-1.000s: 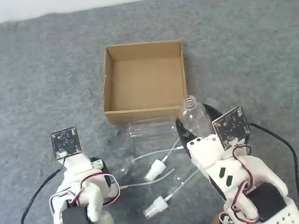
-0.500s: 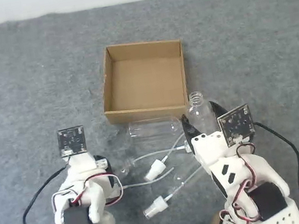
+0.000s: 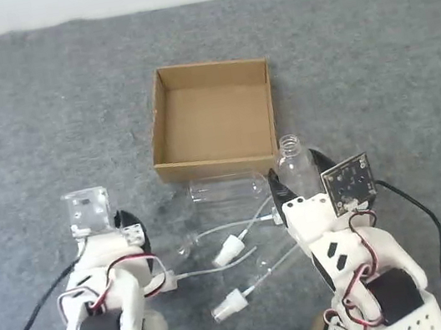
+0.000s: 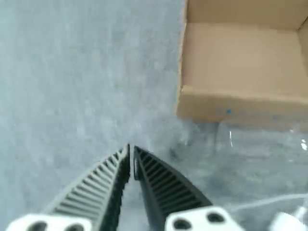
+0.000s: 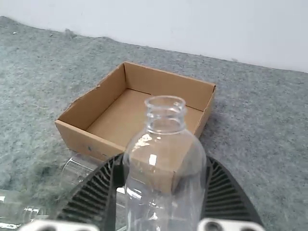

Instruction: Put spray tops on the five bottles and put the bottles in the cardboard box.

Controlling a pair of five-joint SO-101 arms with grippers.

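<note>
The right gripper point(image 5: 161, 168) is shown clamped around the belly of a clear bottle point(image 5: 163, 139), which is held upright, its neck bare, just beside the near right corner of the cardboard box point(image 3: 212, 166). Over the last second the bottle has been held almost still. The left gripper point(image 4: 131, 155), closed on nothing, has been lifted over the grey carpet point(image 3: 43, 118). A spray top point(image 3: 228, 251) and a second spray top point(image 3: 229, 303) are left lying between the arms. A second bottle point(image 3: 224, 188) lies along the box front. A top is judged to be needed before boxing.
</note>
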